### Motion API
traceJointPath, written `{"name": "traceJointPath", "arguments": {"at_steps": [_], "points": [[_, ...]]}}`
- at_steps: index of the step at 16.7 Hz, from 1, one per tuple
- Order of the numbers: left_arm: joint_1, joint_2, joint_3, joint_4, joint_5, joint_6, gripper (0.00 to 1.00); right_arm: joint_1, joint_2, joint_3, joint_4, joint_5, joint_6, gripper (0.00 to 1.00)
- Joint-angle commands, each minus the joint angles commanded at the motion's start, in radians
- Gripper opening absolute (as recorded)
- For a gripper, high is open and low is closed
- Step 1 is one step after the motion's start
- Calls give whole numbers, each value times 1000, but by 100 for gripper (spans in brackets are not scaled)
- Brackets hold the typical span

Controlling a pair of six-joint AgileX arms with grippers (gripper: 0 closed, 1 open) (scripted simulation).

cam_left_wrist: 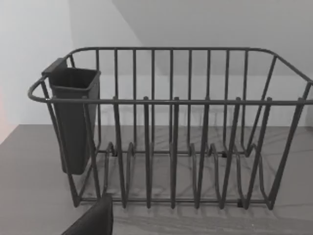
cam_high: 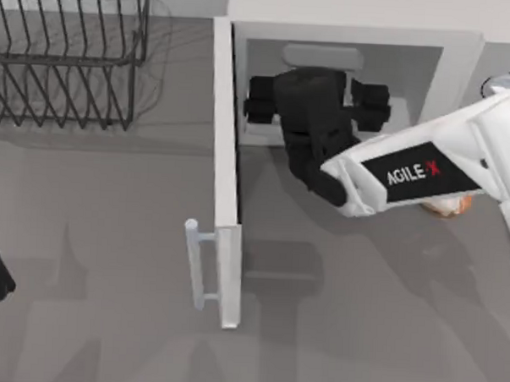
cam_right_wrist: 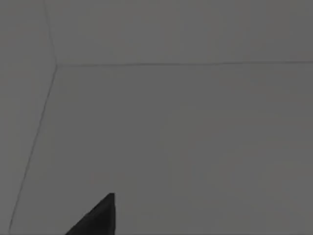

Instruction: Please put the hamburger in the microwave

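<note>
Grey table [cam_high: 108, 261]: hamburger [cam_high: 447, 205] mostly hidden under right arm; right end effector [cam_high: 314, 105] inside microwave [cam_high: 231, 156], grip unclear.

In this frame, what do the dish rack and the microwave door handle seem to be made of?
The dish rack looks like dark coated metal wire: thin uniform bars, matte finish. Its corner cup seems to be matte dark plastic. The microwave door handle looks like pale brushed metal, though the rendering leaves it open.

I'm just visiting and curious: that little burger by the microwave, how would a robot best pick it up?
Probably from above, pinching the hamburger across its rounded sides: it sits low on the table before the microwave. The right arm covers most of it, and the right end effector is inside the cavity.
</note>
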Motion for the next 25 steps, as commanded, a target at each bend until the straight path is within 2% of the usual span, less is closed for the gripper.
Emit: {"name": "traceJointPath", "arguments": {"at_steps": [5,9,17,25], "points": [[0,0,0,0,0,0,100,116,-173,-363,119,102,63,100],[0,0,0,0,0,0,100,181,-267,-528,187,164,94,100],[0,0,0,0,0,0,100,184,-309,-530,156,171,97,100],[0,0,0,0,0,0,100,184,-550,-447,-184,166,97,100]]}}
